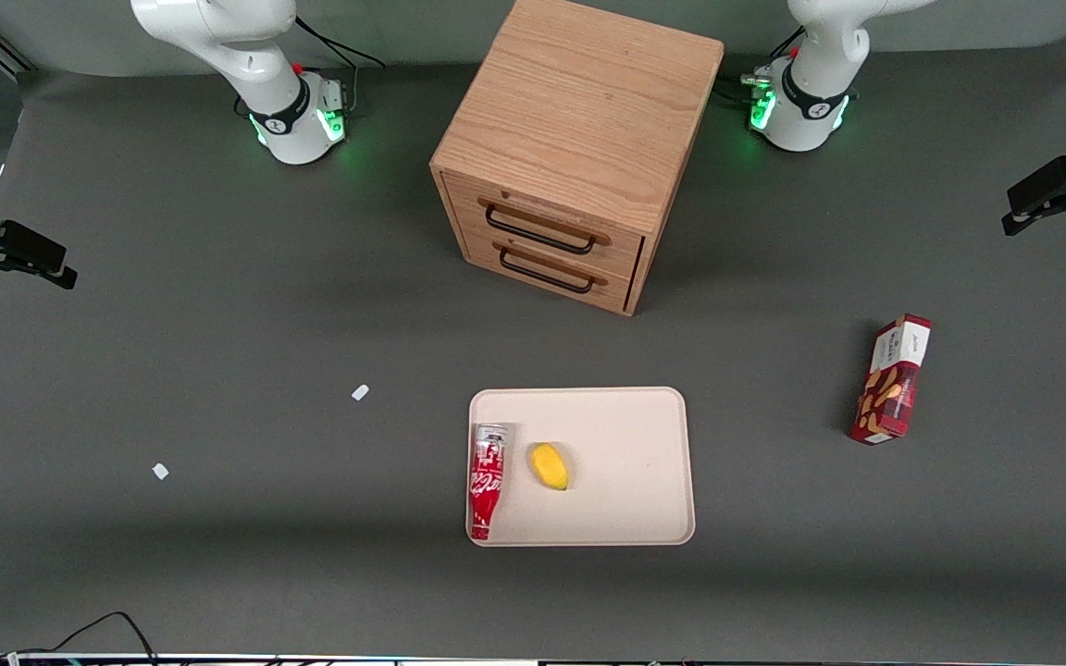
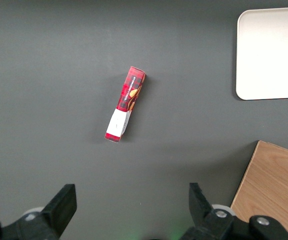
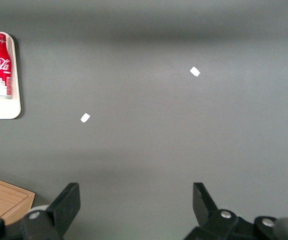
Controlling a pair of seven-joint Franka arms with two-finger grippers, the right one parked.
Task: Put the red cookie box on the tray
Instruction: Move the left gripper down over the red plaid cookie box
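The red cookie box (image 1: 892, 379) lies on the grey table toward the working arm's end, well apart from the tray. Its white end panel points toward the back of the table. The beige tray (image 1: 625, 444) sits in front of the cabinet, nearer the front camera. In the left wrist view the box (image 2: 125, 104) lies on bare table, with a corner of the tray (image 2: 271, 55) off to one side. My left gripper (image 2: 130, 192) hangs high above the table, apart from the box. It is open, with nothing between its fingers.
A red soda bottle-can (image 1: 487, 479) and a yellow fruit (image 1: 549, 465) lie on the tray. The wooden two-drawer cabinet (image 1: 570, 148) stands at the table's middle, drawers shut. Two white scraps (image 1: 360, 392) (image 1: 160, 471) lie toward the parked arm's end.
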